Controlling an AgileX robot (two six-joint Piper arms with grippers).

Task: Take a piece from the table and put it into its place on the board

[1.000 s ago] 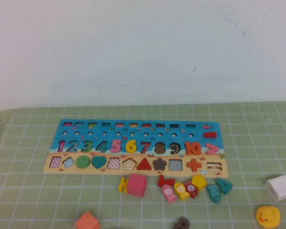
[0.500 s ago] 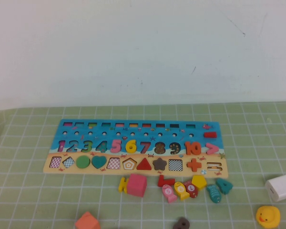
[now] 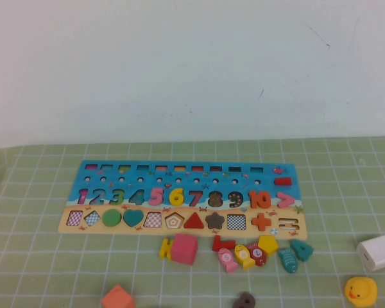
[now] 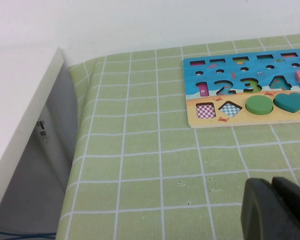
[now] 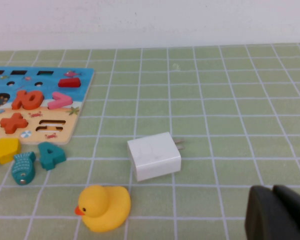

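Seeing board [image 3: 179,196]: flat mid-tabletop [image 3: 38,269], pieces [image 3: 231,251] along its near edge.
Left tool [image 4: 277,210]: near left edge, I read shut.
Right tool [image 5: 280,212]: shut, by charger [image 5: 154,156].

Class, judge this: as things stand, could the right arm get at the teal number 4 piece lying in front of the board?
Probably yes. The right gripper hovers well above the table; the teal 4 lies in the open, nothing covering it.
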